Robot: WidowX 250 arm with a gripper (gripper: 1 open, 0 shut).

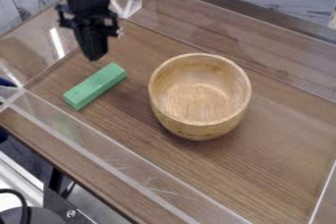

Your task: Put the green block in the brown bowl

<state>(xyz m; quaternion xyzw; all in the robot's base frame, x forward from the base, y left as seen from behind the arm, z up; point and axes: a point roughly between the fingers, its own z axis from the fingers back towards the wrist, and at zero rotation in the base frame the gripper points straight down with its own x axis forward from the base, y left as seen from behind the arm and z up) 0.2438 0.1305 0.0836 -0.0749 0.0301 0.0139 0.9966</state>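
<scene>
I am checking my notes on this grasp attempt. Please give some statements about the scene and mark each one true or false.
1. The green block lies flat on the table. True.
2. The gripper holds the block. False: it is shut on nothing, above the block.
3. The brown bowl is empty. True.
4. The block touches the bowl. False: bare table separates them.
</scene>
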